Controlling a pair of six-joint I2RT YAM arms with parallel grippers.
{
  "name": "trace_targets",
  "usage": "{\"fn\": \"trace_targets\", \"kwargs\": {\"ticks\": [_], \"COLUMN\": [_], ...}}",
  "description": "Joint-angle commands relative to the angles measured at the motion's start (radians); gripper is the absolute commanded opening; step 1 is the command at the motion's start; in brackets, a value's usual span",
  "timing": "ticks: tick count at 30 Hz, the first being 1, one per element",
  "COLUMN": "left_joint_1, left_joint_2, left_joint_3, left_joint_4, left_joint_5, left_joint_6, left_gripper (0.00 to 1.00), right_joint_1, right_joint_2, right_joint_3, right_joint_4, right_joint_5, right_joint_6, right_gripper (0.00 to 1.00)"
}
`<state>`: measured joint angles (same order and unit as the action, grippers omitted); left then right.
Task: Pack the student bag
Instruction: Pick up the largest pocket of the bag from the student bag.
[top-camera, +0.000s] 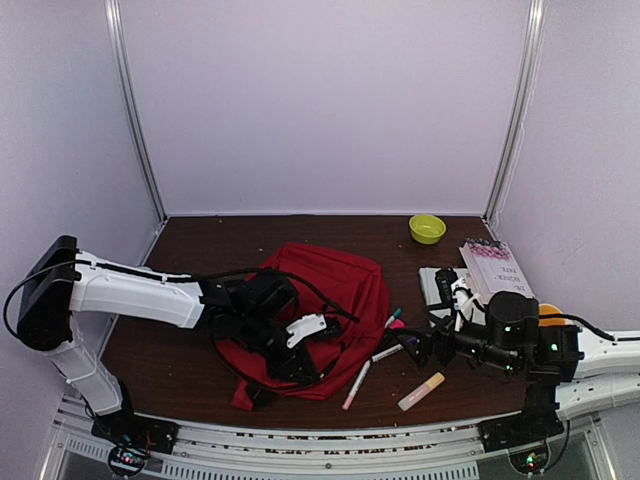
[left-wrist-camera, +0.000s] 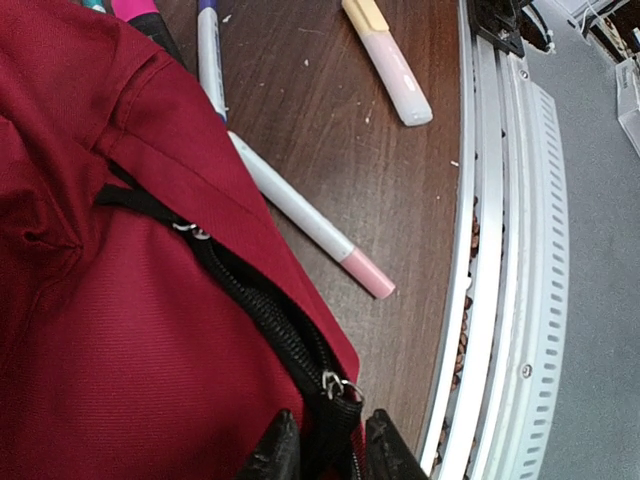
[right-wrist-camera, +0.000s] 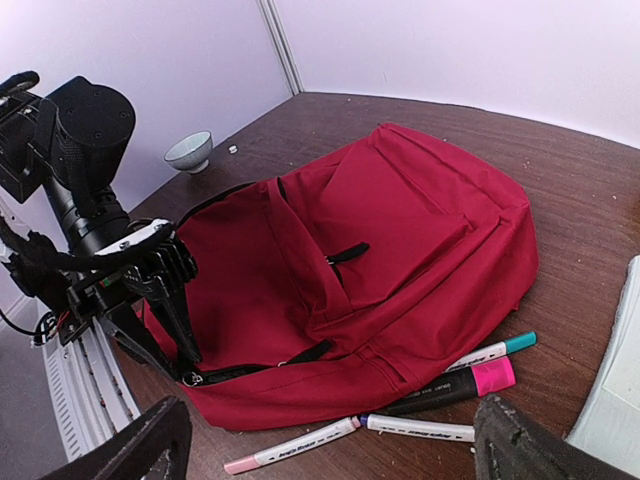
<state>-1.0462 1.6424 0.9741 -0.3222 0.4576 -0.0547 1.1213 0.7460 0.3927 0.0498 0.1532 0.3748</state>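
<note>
Left wrist view: left gripper (left-wrist-camera: 330, 445) is narrowed about the zipper (left-wrist-camera: 262, 303) of the bag (left-wrist-camera: 120, 340), grip cannot be told; right gripper (right-wrist-camera: 330, 425) is held wide, empty; bag is laid mid-table (top-camera: 200, 240), pens (top-camera: 357, 384) at its 4 o'clock

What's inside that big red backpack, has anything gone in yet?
Its inside is hidden: the student bag lies flat with its black zipper only partly open. Several markers lie outside it on the table.

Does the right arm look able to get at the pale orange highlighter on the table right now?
Probably yes: the highlighter lies alone on the table, close to the right fingers, which stand open, with nothing in between.
</note>
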Motion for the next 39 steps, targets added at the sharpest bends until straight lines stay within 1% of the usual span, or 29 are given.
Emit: {"fn": "trace_targets", "kwargs": {"ticks": [1,9,10,11,12,13,16,29,32,36,39], "left_joint_1": [0.005,0.005,0.005,0.003,0.001,-0.001,-0.002,-0.003,-0.003,-0.003,-0.004], "left_joint_2": [-0.036,-0.038,-0.037,-0.035,-0.034,-0.033,-0.026,0.036,0.056,0.067,0.051], "left_joint_3": [0.045,0.048,0.047,0.045,0.044,0.042,0.04,0.075,0.078,0.085,0.081], "left_joint_4": [-0.034,-0.049,-0.049,-0.049,-0.048,-0.047,-0.039,-0.05,-0.062,-0.088,-0.099], "left_joint_5": [0.011,0.01,0.01,0.006,-0.004,-0.015,-0.045,-0.076,-0.079,-0.087,-0.09], "left_joint_6": [0.006,0.005,0.005,0.008,0.013,0.019,0.038,0.091,0.099,0.111,0.112], "left_gripper": [0.23,0.14,0.16,0.23,0.32,0.37,0.45,0.5,0.47,0.32,0.28], "right_joint_1": [0.001,0.001,0.0,0.0,0.0,0.001,0.001,0.001,0.0,0.001,0.0], "right_joint_2": [-0.003,-0.002,-0.002,-0.003,-0.003,-0.003,-0.005,-0.017,-0.011,-0.009,-0.009], "right_joint_3": [0.001,-0.008,-0.008,-0.009,-0.009,-0.009,-0.01,-0.02,-0.016,-0.018,-0.019], "right_joint_4": [0.01,0.02,0.019,0.02,0.02,0.019,0.018,0.026,0.028,0.028,0.031], "right_joint_5": [-0.012,-0.016,-0.015,-0.015,-0.016,-0.017,-0.017,-0.015,-0.015,-0.017,-0.017], "right_joint_6": [0.021,0.028,0.03,0.03,0.031,0.031,0.033,0.038,0.033,0.03,0.029], "right_gripper": [0.99,0.99,0.99,0.99,0.99,0.99,0.99,0.99,0.99,0.99,0.99]}}
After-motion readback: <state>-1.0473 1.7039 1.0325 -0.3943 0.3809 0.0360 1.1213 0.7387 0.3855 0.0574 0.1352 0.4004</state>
